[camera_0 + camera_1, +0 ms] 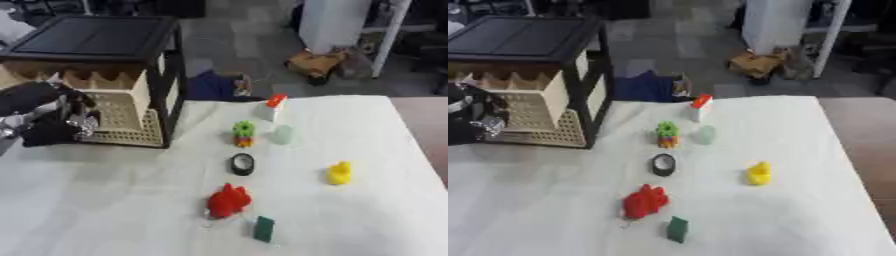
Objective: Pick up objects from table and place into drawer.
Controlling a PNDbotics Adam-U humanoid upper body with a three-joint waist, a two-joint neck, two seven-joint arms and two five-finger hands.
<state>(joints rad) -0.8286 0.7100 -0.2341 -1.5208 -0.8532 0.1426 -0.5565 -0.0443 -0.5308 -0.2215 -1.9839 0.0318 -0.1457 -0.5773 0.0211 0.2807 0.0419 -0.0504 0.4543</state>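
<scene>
A black-framed cabinet [96, 37] stands at the table's back left, with a beige mesh drawer [122, 117] under its top. My left hand [48, 122], black with silver joints, is at the drawer's left front, against the mesh; blur hides its grip. On the white cloth lie a red toy [229, 201], a dark green block [263, 229], a black ring [242, 164], a yellow duck [339, 173], a green-and-orange stacked toy [243, 133], a pale green cup [283, 134] and a white box with a red top [273, 107]. My right hand shows in no view.
The white-covered table [105, 200] ends at the right along a brown strip [429, 130]. Beyond the far edge are a blue bundle [210, 86], a brown bag [315, 64] and a white post [337, 25] on the floor.
</scene>
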